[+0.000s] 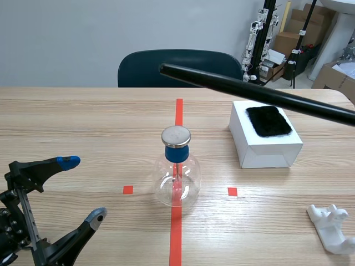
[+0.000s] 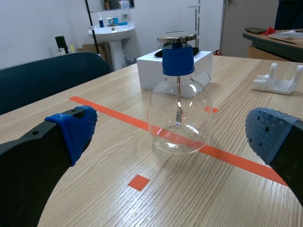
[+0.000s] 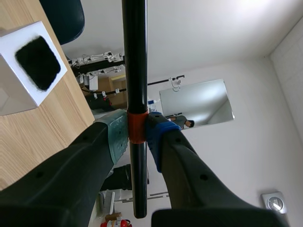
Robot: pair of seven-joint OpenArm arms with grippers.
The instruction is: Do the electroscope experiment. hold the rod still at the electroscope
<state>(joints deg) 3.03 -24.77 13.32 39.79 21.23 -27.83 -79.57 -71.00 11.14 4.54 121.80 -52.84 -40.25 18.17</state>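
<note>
– What sits on the wooden surface [image 1: 66,122]?
– Near us, the glass electroscope [image 1: 176,166] on the red line [image 1: 178,111]. Further back, a white box [image 1: 260,149], then a dark chair [image 1: 144,69].
– And the arms?
– Left pincer [image 1: 83,189] rests low, wide open. Right pincer [image 3: 137,135] squeezes the black rod [image 1: 260,94], up high, not touching the electroscope.

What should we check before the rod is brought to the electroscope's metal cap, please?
1. Rod clamped in the right gripper: ok.
2. Electroscope upright on the red tape line: ok.
3. Rod tip at the metal cap: not ok, it shows well apart from it.
4. Left gripper open and apart from the electroscope: ok.
5. Rod charged: cannot tell.
</note>
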